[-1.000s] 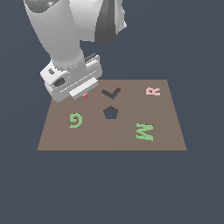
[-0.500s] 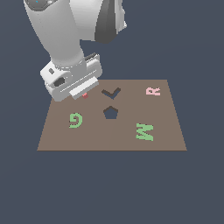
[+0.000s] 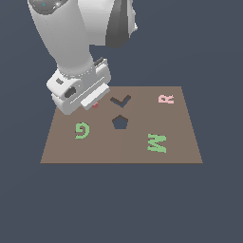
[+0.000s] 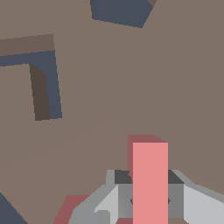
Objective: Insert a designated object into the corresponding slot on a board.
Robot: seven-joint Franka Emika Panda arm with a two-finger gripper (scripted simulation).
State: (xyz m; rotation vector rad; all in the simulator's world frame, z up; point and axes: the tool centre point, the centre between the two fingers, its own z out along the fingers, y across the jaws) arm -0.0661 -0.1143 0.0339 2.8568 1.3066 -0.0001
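The small red L-shaped letter block (image 4: pixel 150 181) sits between the grey fingers (image 4: pixel 192 205) of the white arm's gripper (image 4: pixel 150 199), which is clamped on it. In the wrist view one matte red bar runs lengthwise away from the fingers, its end aimed toward the recesses; the other limb is barely seen. In the exterior view only a red sliver (image 3: pixel 95 105) shows under the gripper (image 3: pixel 90 99), at about ten o'clock of the flat brown square board (image 3: pixel 180 147).

The dark L-shaped recess (image 3: pixel 121 100) lies just beside the gripper, at about twelve o'clock of the dark pentagon-shaped recess (image 3: pixel 120 122). It is untextured, sharp-cornered and empty.

Flat letters lie on the board: a green G (image 3: pixel 82 129) at nine o'clock, a green W (image 3: pixel 157 143) at four, a pink R (image 3: pixel 166 98) at two.
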